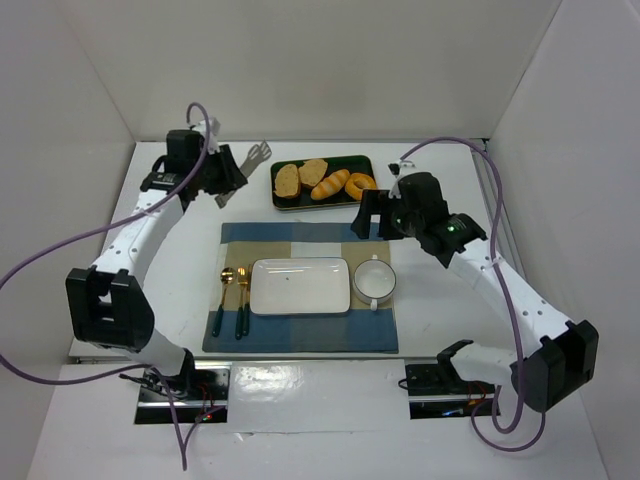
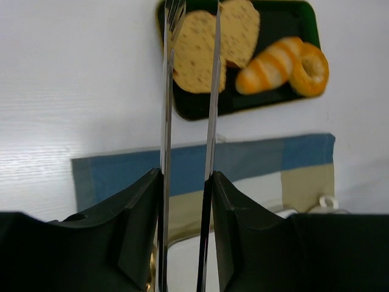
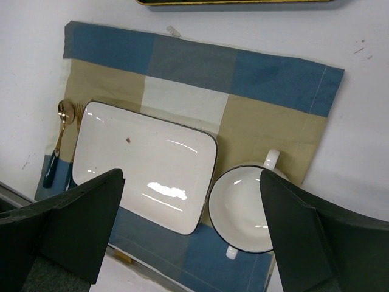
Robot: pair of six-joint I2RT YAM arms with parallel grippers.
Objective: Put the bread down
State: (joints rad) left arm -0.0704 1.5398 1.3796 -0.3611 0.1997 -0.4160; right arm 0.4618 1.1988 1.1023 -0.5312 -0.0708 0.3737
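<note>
A white bench, boxed in by plain white walls, carries a blue-and-tan checked placemat. On the placemat are a white rectangular plate and a two-handled bowl. Behind the placemat, the bread lies on a dark green tray, against a paler slice. The left gripper is clamped on metal tongs. The right gripper hangs over the placemat, fingers wide apart.

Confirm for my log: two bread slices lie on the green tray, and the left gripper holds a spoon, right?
Not a spoon: the left wrist view shows the left gripper holding metal tongs. Both bread slices do lie on the green tray.
</note>
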